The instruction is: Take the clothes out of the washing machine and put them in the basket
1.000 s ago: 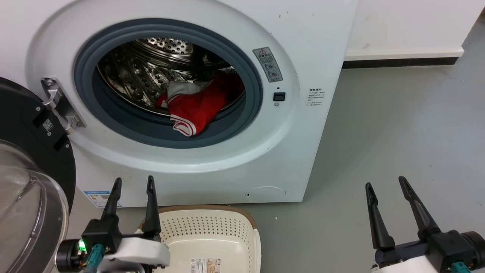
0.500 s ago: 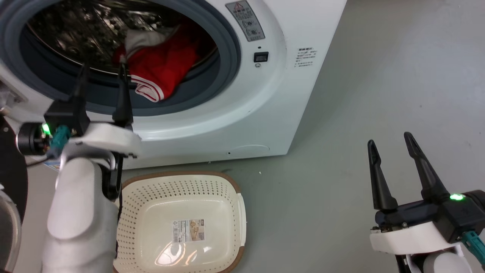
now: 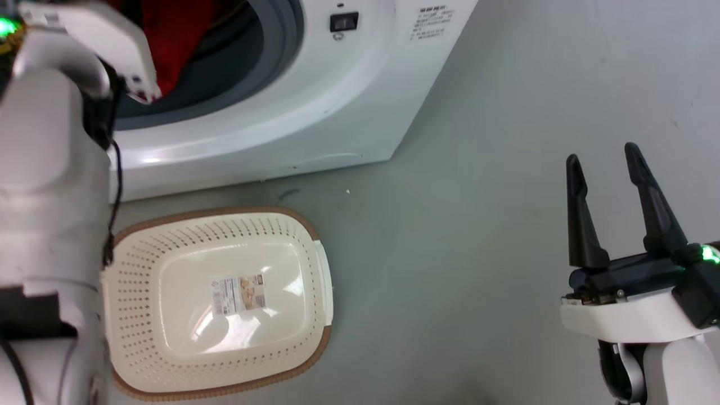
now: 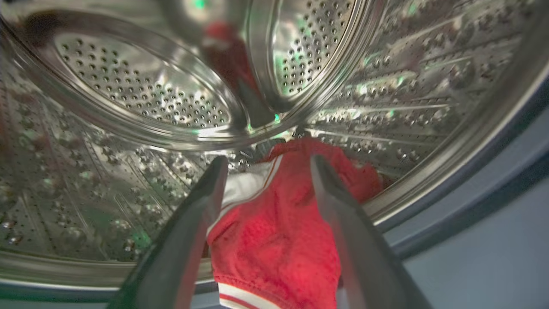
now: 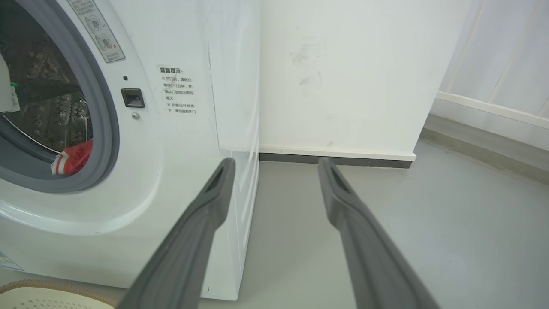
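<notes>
Left gripper (image 4: pixel 268 162) is inside the washing machine (image 3: pixel 253 129). Its two dark fingers are spread apart and hold nothing, one on each side of the clothes (image 4: pixel 274 240). These are a red bundle with white striped trim, lying at the front of the steel drum (image 4: pixel 141 94) with the hem hanging over the drum's front lip.

I judge the step in hand to be the grasp. To do it well, the fingers should go a little deeper and close on a thick fold of red cloth, not on the thin striped hem (a pinch at the hem would likely let the rest drag). The lift should clear the grey door seal (image 3: pixel 284 34) before the arm draws out.

Below the machine's front, the basket (image 3: pixel 264 225) sits on the floor (image 3: pixel 478 225) with nothing in it, near enough for a short carry. Far to the right, the right gripper (image 3: pixel 602 154) hangs over bare floor with its fingers parted and free. It could steady a trailing end if needed.
</notes>
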Tool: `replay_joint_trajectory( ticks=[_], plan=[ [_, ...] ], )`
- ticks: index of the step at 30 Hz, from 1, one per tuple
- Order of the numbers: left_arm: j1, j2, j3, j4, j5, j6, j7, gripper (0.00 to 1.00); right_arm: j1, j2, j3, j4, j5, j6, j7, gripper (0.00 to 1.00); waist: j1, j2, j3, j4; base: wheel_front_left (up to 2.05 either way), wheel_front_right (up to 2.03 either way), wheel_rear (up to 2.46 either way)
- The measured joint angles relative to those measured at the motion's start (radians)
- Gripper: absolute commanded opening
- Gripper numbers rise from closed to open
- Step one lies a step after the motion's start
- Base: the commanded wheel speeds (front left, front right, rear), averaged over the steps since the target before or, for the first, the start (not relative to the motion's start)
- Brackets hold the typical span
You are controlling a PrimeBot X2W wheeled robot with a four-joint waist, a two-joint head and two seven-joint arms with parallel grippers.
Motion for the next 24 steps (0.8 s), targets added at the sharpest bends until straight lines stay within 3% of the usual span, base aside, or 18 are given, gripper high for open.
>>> replay_joint_trajectory(
  ticks=[9,24],
  plan=[
    [-0.241,0.062,-0.182,0.143,-0.099,-0.004,0.282,1.00,-0.049,0.000,-0.005,-0.014,0.031,0.000,0.000,1.00,0.0000,0.0000,0.111,-0.024,0.00,0.00,0.00],
    [-0.368,0.125,-0.379,0.190,-0.316,-0.003,0.594,1.00,-0.107,0.000,-0.016,-0.033,0.068,0.000,0.000,1.00,-0.0001,0.0000,0.237,-0.048,0.00,0.00,0.00]
  ],
)
